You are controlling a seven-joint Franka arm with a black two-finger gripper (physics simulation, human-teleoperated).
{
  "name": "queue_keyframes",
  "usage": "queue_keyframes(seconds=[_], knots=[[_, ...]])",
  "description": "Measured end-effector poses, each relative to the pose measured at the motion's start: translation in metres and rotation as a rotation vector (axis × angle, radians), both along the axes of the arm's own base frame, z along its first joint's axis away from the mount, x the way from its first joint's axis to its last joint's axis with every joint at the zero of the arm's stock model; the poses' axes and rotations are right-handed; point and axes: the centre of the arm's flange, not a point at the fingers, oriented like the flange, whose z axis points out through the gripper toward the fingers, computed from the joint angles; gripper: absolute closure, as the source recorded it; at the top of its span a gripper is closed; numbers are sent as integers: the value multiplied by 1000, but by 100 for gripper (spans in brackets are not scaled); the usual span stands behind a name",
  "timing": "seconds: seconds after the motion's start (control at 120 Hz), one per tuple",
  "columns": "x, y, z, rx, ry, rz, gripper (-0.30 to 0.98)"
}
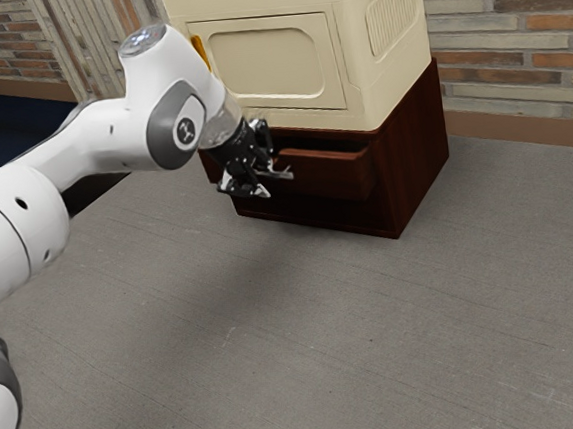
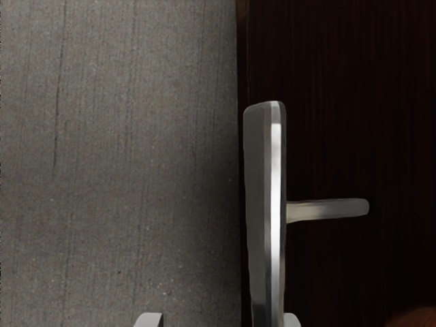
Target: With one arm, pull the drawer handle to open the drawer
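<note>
The black gripper (image 1: 264,184) is at the front of the dark red-brown drawer (image 1: 335,173), near its end toward the exterior view's left. That drawer stands partly out of its cabinet, with a dark gap above its front. In the wrist view the silver handle (image 2: 266,204) is a long bar joined by a short post to the dark wood. The gripper (image 2: 220,320) is open, its two tips far apart. The bar reaches down between them, close beside one tip and well away from the other; whether it touches that near tip I cannot tell.
A cream plastic cabinet (image 1: 265,61) stands on top of the wooden cabinet (image 1: 417,153). Grey floor (image 1: 276,326) spreads in front, and a brick wall (image 1: 513,44) runs behind. A dark blue area (image 1: 8,128) lies at the exterior view's far left.
</note>
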Motion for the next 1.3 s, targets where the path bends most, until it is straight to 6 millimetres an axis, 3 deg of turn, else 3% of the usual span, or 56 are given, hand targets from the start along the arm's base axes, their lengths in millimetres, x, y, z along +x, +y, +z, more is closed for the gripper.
queue_keyframes(seconds=[0.425,1.3], knots=[[-19,-2,12,-13,2,6,68],[-64,-9,18,-25,39,11,72]])
